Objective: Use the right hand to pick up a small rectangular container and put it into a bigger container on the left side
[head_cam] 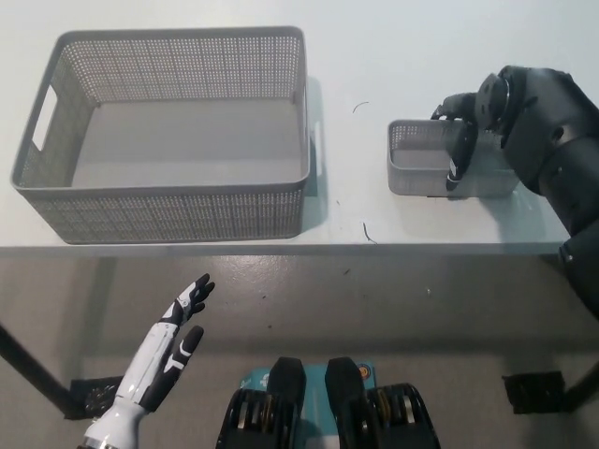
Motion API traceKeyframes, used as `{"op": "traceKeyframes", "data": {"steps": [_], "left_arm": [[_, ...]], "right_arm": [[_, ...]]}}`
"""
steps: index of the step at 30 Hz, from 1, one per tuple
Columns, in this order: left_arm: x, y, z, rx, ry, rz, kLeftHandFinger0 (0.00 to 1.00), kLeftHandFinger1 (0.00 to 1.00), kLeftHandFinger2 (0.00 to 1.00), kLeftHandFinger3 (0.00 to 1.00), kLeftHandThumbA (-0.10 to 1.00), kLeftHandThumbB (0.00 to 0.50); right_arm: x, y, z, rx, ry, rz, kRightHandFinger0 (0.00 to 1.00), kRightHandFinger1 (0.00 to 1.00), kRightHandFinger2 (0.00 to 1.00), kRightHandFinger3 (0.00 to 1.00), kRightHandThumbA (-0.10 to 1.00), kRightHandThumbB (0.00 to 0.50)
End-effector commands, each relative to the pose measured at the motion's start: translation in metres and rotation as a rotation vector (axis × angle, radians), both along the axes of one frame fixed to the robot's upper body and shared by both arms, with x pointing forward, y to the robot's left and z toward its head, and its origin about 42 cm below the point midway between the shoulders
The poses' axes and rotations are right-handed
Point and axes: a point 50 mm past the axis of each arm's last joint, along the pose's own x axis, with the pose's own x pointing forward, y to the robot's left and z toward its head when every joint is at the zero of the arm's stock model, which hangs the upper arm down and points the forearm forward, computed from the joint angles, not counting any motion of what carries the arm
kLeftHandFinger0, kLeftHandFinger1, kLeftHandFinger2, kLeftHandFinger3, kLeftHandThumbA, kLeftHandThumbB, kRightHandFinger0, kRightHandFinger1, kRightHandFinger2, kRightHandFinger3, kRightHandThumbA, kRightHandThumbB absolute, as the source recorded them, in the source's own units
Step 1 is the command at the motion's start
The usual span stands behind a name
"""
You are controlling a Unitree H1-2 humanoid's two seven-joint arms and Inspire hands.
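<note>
- We are reaching our right hand (465, 131) into the small bin (421, 161) on the counter's (374, 56) right; whether the fingers (459, 159) are gripping, we cannot tell.
- A one-wall pinch is risking tilt or slip before the basket (168, 131).
- Left hand (173, 341) is idling, fingers apart, below the counter.

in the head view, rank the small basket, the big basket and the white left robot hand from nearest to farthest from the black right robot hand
1. Small basket: on the table's right side, directly under the right robot hand, whose fingers reach into it.
2. Big basket: on the table's left side, across a bare gap.
3. Left robot hand: lower left, below the table edge, resting open.
</note>
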Motion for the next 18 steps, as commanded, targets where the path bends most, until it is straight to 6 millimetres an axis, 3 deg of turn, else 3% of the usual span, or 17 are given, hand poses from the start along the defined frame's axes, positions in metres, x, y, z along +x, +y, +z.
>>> {"op": "traceKeyframes", "data": {"steps": [1, 5, 6, 7, 8, 9, 10, 11, 13, 15, 16, 17, 18], "left_arm": [[0.002, 0.000, 0.010, 0.014, -0.047, -0.021, 1.00, 1.00, 1.00, 1.00, 1.00, 0.282], [0.002, -0.001, 0.010, 0.020, -0.052, -0.020, 1.00, 1.00, 1.00, 1.00, 1.00, 0.285], [0.002, -0.001, 0.010, 0.020, -0.054, -0.021, 1.00, 1.00, 1.00, 1.00, 1.00, 0.284], [0.002, -0.001, 0.009, 0.021, -0.055, -0.022, 1.00, 1.00, 1.00, 1.00, 1.00, 0.278], [0.002, -0.001, 0.009, 0.023, -0.056, -0.021, 1.00, 1.00, 1.00, 1.00, 1.00, 0.276], [0.003, 0.000, 0.009, 0.025, -0.057, -0.021, 1.00, 1.00, 1.00, 1.00, 1.00, 0.274], [0.003, -0.001, 0.009, 0.023, -0.055, -0.021, 1.00, 1.00, 1.00, 1.00, 1.00, 0.272], [0.003, 0.000, 0.009, 0.024, -0.055, -0.019, 1.00, 1.00, 1.00, 1.00, 1.00, 0.271], [0.001, 0.002, 0.010, 0.029, -0.056, -0.014, 1.00, 1.00, 1.00, 1.00, 1.00, 0.270], [0.001, 0.002, 0.010, 0.029, -0.051, -0.015, 1.00, 1.00, 1.00, 1.00, 1.00, 0.270], [0.001, 0.002, 0.009, 0.023, -0.051, -0.016, 1.00, 1.00, 1.00, 1.00, 1.00, 0.269], [0.001, 0.002, 0.009, 0.022, -0.050, -0.017, 1.00, 1.00, 1.00, 1.00, 1.00, 0.268], [0.001, 0.002, 0.009, 0.023, -0.048, -0.017, 1.00, 1.00, 1.00, 1.00, 1.00, 0.269]], "right_arm": [[0.000, -0.005, -0.002, -0.023, -0.012, 0.022, 1.00, 1.00, 1.00, 1.00, 1.00, 0.340], [-0.001, -0.003, -0.009, -0.071, -0.038, 0.016, 1.00, 1.00, 1.00, 1.00, 1.00, 0.353], [-0.001, -0.004, -0.011, -0.066, -0.056, 0.003, 1.00, 1.00, 1.00, 1.00, 1.00, 0.331], [0.000, -0.006, -0.013, 0.005, -0.118, -0.053, 1.00, 1.00, 1.00, 1.00, 0.93, 0.233], [0.000, -0.008, -0.014, 0.052, -0.154, -0.085, 0.84, 0.87, 0.98, 1.00, 0.61, 0.269], [0.001, -0.010, -0.014, 0.067, -0.206, -0.088, 0.57, 0.73, 0.91, 1.00, 0.33, 0.241], [0.002, -0.011, -0.013, 0.036, -0.282, -0.056, 0.66, 0.88, 1.00, 1.00, 0.12, 0.128], [0.003, -0.013, -0.010, 0.027, -0.348, -0.035, 0.75, 0.89, 0.93, 1.00, 0.03, 0.144], [0.004, -0.013, -0.004, 0.053, -0.421, -0.038, 0.69, 0.82, 0.87, 1.00, -0.08, 0.132], [0.006, -0.017, 0.004, 0.057, -0.476, -0.036, 0.45, 0.57, 0.65, 0.81, -0.09, 0.116], [0.008, -0.018, 0.012, 0.051, -0.513, -0.030, 0.39, 0.50, 0.58, 0.74, -0.07, 0.125], [0.009, -0.018, 0.017, 0.061, -0.534, -0.027, 0.21, 0.27, 0.37, 0.57, -0.09, 0.140], [0.010, -0.019, 0.024, 0.090, -0.560, -0.022, 0.02, 0.08, 0.15, 0.33, -0.10, 0.155]]}}
